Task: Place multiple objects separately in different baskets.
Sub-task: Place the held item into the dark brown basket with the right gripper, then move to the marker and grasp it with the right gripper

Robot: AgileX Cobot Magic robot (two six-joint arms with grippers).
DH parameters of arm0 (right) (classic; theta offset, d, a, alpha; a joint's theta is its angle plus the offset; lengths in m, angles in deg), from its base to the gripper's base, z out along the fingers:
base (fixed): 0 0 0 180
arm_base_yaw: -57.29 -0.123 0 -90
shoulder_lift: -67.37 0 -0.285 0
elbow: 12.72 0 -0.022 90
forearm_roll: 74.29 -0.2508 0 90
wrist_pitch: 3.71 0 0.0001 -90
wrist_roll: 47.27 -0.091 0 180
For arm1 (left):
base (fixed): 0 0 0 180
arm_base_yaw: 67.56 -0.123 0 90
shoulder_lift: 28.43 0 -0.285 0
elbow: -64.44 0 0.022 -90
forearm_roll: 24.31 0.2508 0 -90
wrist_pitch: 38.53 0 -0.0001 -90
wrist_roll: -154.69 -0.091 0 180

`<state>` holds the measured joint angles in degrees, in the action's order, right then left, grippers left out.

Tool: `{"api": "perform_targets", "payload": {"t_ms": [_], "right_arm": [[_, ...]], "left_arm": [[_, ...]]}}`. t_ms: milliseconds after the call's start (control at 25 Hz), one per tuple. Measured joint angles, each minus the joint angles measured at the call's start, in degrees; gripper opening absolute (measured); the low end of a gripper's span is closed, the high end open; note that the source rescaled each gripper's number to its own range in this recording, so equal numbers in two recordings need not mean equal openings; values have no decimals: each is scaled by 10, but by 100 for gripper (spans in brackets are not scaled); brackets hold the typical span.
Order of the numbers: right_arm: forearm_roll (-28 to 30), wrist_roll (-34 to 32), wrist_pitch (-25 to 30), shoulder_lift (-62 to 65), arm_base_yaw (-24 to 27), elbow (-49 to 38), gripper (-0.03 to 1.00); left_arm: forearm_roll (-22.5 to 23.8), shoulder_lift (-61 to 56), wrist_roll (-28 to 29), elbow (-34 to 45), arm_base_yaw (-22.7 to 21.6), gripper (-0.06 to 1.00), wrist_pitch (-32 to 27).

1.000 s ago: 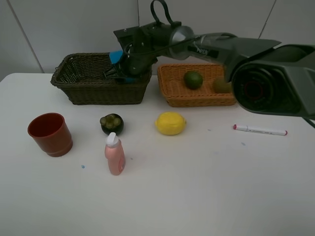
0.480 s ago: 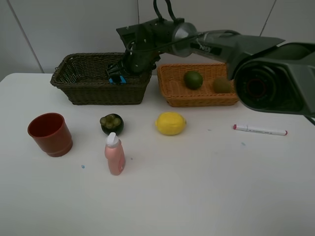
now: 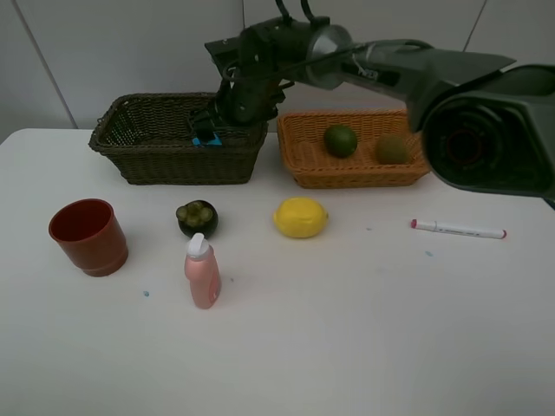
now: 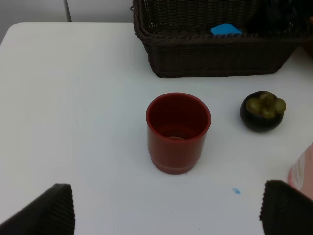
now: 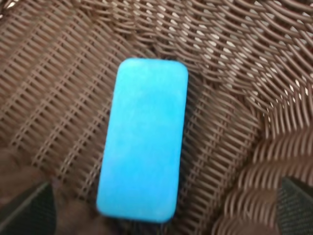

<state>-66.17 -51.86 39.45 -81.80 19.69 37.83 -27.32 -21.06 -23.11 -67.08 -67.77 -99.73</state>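
Note:
My right gripper (image 3: 217,120) hangs open over the right end of the dark basket (image 3: 147,163). The blue eraser (image 5: 143,139) lies flat on the basket's woven floor, free of the fingers, and shows in the high view as a blue eraser (image 3: 206,139) corner. The lime (image 3: 341,140) and kiwi (image 3: 391,150) rest in the orange basket (image 3: 347,178). On the table stand the red cup (image 4: 178,131), mangosteen (image 4: 262,110), pink bottle (image 3: 202,272), lemon (image 3: 300,217) and marker (image 3: 458,230). My left gripper (image 4: 168,213) is open, well above the table, short of the cup.
The white table (image 3: 347,329) ends at a grey wall behind the baskets. The right arm (image 3: 416,69) stretches across above the orange basket from the right. A small blue speck (image 3: 146,294) lies near the bottle.
The right gripper opened and let go of the blue eraser, which dropped into the dark basket. The gripper then rose slightly. The left arm has not moved.

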Motion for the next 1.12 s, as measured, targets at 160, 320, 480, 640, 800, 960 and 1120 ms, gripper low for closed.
{"api": "perform_targets", "payload": {"t_ms": [160,320,480,640,800,960,1120], "right_arm": [[5,1,59,48,-1,0,100],[22,1,136,103,-1,0,100],[37,1,216,152,-1,0,100],[54,1,263,193,-1,0,100],[51,1,266,217,-1,0,100],[39,1,266,232,-1,-1,100],[39,1,265,253,-4,-40,100]], "left_arm": [[0,0,0,0,0,98,0],[0,0,0,0,0,98,0],[0,0,0,0,0,98,0],[0,0,0,0,0,98,0],[0,0,0,0,0,98,0],[0,0,0,0,0,98,0],[0,0,0,0,0,98,0]]}}
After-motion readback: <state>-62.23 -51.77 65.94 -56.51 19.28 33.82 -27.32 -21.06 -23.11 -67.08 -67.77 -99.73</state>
